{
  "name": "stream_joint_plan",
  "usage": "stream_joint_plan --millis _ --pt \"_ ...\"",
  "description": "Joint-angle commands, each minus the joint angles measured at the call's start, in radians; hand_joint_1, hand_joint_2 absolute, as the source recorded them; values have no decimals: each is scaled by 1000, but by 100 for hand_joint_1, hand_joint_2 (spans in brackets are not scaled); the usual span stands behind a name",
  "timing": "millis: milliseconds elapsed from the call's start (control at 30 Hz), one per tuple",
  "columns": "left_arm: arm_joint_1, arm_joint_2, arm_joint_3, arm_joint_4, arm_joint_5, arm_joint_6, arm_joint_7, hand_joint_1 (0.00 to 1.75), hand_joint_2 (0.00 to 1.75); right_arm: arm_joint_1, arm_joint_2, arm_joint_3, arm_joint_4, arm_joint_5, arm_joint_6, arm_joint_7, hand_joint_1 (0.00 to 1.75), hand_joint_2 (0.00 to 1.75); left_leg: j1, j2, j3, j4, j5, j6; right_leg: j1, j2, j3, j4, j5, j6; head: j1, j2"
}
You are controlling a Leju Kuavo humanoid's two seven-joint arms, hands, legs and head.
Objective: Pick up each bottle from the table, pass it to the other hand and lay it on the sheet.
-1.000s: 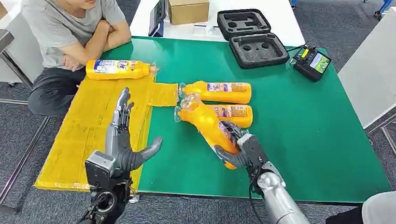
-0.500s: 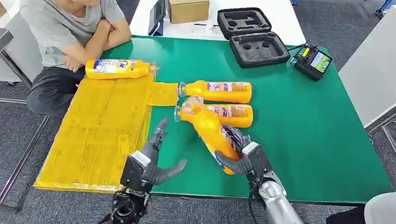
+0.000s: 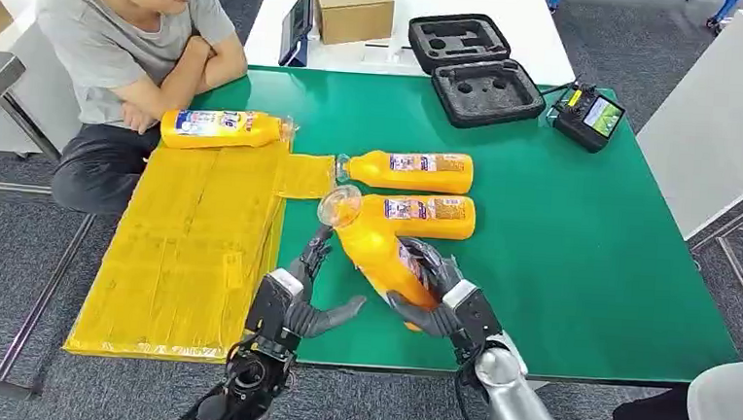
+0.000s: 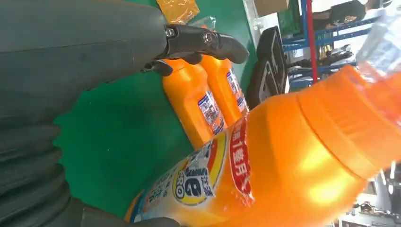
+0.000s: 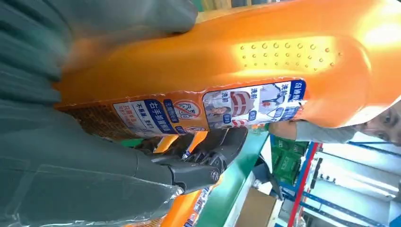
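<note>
- Your left hand [image 3: 294, 298] has swung in from over the yellow sheet [image 3: 180, 247]: a second ago it hung above the sheet's near half, and now it sits over the green table [image 3: 580, 242], just beside the lifted bottle.
- Its fingers are spread and hold nothing; the fingertips reach up close to the bottle's shoulder, but you can't call contact from the head view.
- Your right hand [image 3: 435, 297] has carried the held bottle [image 3: 380, 249] leftward and a touch higher, fingers wrapped around its lower body.
- In the right wrist view the hand [image 5: 85, 156] is clamped on the bottle's [image 5: 227, 71] labelled side.
- That reads as the handover setting up: pick done, pass not yet made.
- The held bottle's long axis is tilted, running from its base in your right hand up and away toward the far left, clear cap leading, above the table near the front edge.
- In the left wrist view its body [image 4: 265, 161] looms close before the open hand [image 4: 94, 52].
- Two more bottles lie flat behind it, the far bottle [image 3: 411, 171] and the near bottle [image 3: 426, 214], axes across the table, caps toward the sheet.
- One delivered bottle [image 3: 222, 129] lies at the sheet's far edge, cap to the right, in front of a seated person [image 3: 129, 49].
</note>
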Motion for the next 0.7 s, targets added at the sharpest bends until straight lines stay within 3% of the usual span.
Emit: stream_joint_plan --millis 33,167,700 --pt "-72 -2 19 83 50 -33 5 0 175 4 18 34 -19 8 -1 3 175 175 0 0 1 0 -1 -1 0 1 1 0 0 -1 0 0" --pt "-82 16 52 41 108 -83 47 0 175 -3 33 42 2 13 -3 3 175 175 1 1 4 0 -2 -2 1 2 3 0 -1 -2 0 0" --pt "-13 34 -11 -45 184 -257 137 0 175 -44 28 45 52 -1 -15 3 175 175 1 2 4 0 -2 -2 0 3 4 0 -1 -1 0 0"
